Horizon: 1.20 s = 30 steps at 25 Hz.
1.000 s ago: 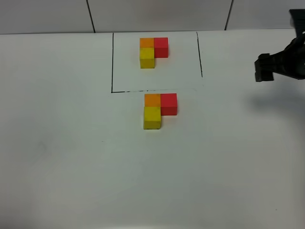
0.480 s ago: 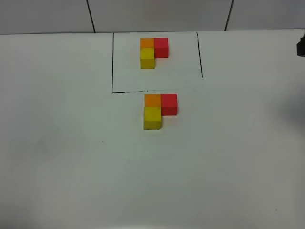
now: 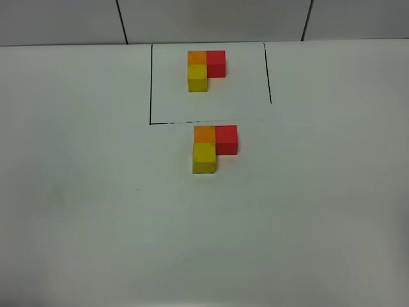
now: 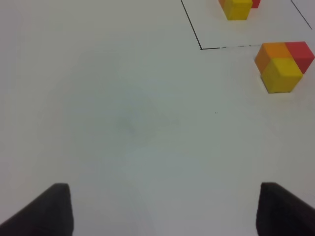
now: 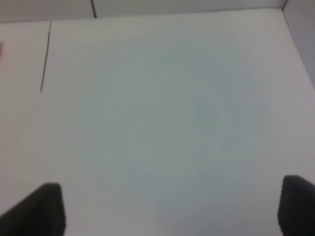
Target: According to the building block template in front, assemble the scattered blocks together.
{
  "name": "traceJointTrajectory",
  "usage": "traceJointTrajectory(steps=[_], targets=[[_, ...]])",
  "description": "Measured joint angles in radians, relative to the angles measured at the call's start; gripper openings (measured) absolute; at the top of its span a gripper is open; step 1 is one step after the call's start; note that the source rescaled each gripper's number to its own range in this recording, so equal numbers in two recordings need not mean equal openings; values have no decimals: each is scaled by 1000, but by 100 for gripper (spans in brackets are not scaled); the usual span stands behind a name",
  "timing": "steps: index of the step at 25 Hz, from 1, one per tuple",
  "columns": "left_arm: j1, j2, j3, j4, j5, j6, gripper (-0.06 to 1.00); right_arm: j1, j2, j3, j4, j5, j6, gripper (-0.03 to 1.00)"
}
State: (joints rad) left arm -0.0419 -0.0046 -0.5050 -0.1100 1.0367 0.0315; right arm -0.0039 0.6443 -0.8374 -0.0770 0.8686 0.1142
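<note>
The template (image 3: 206,69) is an L of small orange, red and yellow cubes inside a black outline at the back of the table. Just in front of the outline the larger blocks sit joined in the same L: orange block (image 3: 204,133), red block (image 3: 226,139), yellow block (image 3: 204,157). The left wrist view shows that cluster (image 4: 282,66) ahead and well clear of my left gripper (image 4: 165,209), which is open and empty. My right gripper (image 5: 170,209) is open and empty over bare table. Neither arm shows in the high view.
The white table (image 3: 96,211) runs back to a tiled wall (image 3: 211,19). The black outline (image 3: 151,83) marks a rectangle at the back centre. A table corner and wall (image 5: 295,29) appear in the right wrist view.
My right arm has drawn back out of the high view to the right. The blocks have not moved.
</note>
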Motion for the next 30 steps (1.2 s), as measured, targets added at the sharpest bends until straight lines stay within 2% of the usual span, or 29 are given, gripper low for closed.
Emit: traceJointTrajectory(steps=[9, 15, 18, 22, 25, 30], targets=[[0, 0, 0, 0, 0, 0, 69, 0, -475, 149, -3, 188, 50, 87], [0, 0, 0, 0, 0, 0, 69, 0, -593, 154, -7, 292, 61, 87], [0, 0, 0, 0, 0, 0, 69, 0, -594, 189, -7, 289, 61, 87], [0, 0, 0, 0, 0, 0, 69, 0, -594, 259, -7, 237, 53, 87], [0, 0, 0, 0, 0, 0, 69, 0, -594, 313, -7, 200, 22, 87], [0, 0, 0, 0, 0, 0, 69, 0, -593, 338, 18, 196, -35, 83]])
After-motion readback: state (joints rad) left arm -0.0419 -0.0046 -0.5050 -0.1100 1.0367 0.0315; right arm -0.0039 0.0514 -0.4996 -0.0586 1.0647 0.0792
